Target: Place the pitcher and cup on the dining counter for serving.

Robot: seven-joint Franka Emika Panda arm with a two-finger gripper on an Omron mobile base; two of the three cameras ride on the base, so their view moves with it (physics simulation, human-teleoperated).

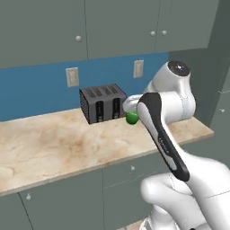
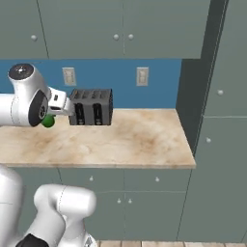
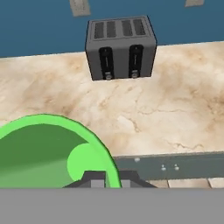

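Pincer (image 3: 107, 177) clamped on green cup's (image 3: 48, 153) rim, cup aloft in front of marble counter (image 3: 153, 113).

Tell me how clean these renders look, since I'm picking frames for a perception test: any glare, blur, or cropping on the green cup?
Left base view: even flat light, no glare; the arm hides part of the green cup. Right base view: same soft light, the toaster is slightly soft-edged. Hand view: the cup fills the lower left, cropped by the frame edge, with the gripper closed on its rim.
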